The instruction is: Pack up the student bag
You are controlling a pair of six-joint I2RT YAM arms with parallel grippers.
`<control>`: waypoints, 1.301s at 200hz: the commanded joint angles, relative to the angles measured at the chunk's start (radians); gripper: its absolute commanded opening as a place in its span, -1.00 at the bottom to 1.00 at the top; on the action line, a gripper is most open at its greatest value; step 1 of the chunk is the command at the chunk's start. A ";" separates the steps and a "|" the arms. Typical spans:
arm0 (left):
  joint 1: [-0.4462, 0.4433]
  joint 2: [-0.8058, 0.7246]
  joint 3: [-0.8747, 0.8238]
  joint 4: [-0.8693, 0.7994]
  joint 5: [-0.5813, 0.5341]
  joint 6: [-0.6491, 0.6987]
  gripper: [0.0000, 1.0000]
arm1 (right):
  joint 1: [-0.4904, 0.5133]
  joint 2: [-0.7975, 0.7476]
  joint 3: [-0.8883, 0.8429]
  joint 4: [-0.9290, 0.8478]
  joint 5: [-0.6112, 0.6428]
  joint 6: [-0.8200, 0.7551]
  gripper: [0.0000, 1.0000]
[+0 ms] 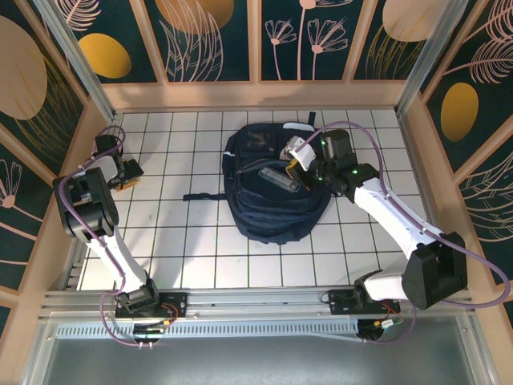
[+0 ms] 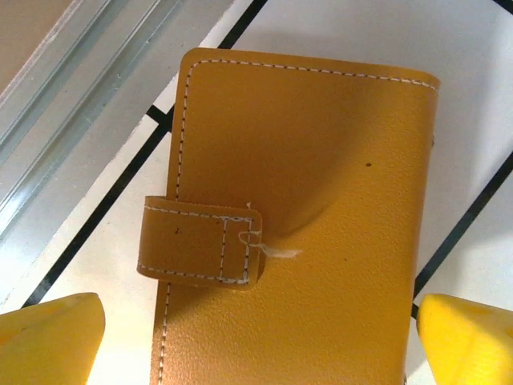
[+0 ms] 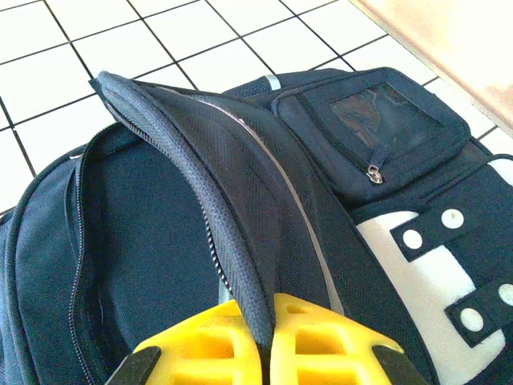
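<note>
Loading is the step in hand, by my reading: the backpack (image 1: 272, 210) lies flat in the middle of the table (image 1: 200, 241). The right gripper (image 3: 264, 346), at the bag's one o'clock, is pinched together on the rim of its opened flap (image 3: 232, 184), lifting it so the main compartment gapes. Out at nine o'clock from the bag, well apart from it, a mustard wallet (image 2: 304, 200) lies on the table with its tab closed. The left gripper (image 2: 258, 341) hangs right above it, fingers (image 2: 48, 337) spread wide on either side of the wallet's near end, touching nothing I can see. The next move, I judge, is to lower, close across the wallet, carry it toward three o'clock and slip it into the held-open mouth without knocking the flap loose.
</note>
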 commanded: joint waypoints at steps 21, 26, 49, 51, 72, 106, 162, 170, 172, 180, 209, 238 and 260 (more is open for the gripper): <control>0.000 0.055 0.029 0.007 0.044 -0.026 0.98 | 0.020 -0.066 0.015 0.010 -0.031 -0.017 -1.00; -0.001 0.055 0.025 0.009 0.053 -0.029 0.98 | 0.020 -0.067 0.015 0.011 -0.031 -0.018 -1.00; -0.002 0.031 -0.017 0.025 0.113 -0.037 0.87 | 0.022 -0.070 0.018 0.007 -0.032 -0.023 -1.00; -0.002 0.026 -0.021 0.027 0.121 -0.037 0.86 | 0.022 -0.070 0.017 0.008 -0.032 -0.022 -1.00; -0.003 -0.017 -0.090 0.045 0.214 -0.060 0.66 | 0.022 -0.072 0.021 0.007 -0.033 -0.023 -1.00; -0.003 -0.103 -0.194 0.056 0.198 -0.072 0.41 | 0.026 -0.060 0.036 0.005 -0.039 -0.023 -1.00; -0.109 -0.212 -0.294 0.013 0.231 -0.080 0.41 | 0.034 -0.038 0.057 0.007 -0.040 -0.022 -1.00; -0.135 -0.234 -0.315 0.007 0.236 -0.098 0.42 | 0.034 -0.038 0.058 0.006 -0.040 -0.019 -1.00; -0.142 -0.235 -0.321 0.005 0.240 -0.101 0.42 | 0.034 -0.039 0.058 0.007 -0.039 -0.018 -1.00; -0.164 -0.284 -0.348 0.003 0.245 -0.125 0.43 | 0.034 -0.041 0.058 0.008 -0.039 -0.018 -1.00; -0.266 -0.435 -0.494 0.025 0.248 -0.255 0.41 | 0.032 -0.053 0.047 0.008 -0.028 -0.010 -1.00; -0.428 -0.564 -0.583 0.019 0.255 -0.348 0.39 | 0.032 -0.061 0.033 0.011 -0.024 0.013 -1.00; -0.529 -0.635 -0.606 -0.031 0.239 -0.385 0.39 | 0.029 -0.064 0.028 0.021 -0.023 0.026 -1.00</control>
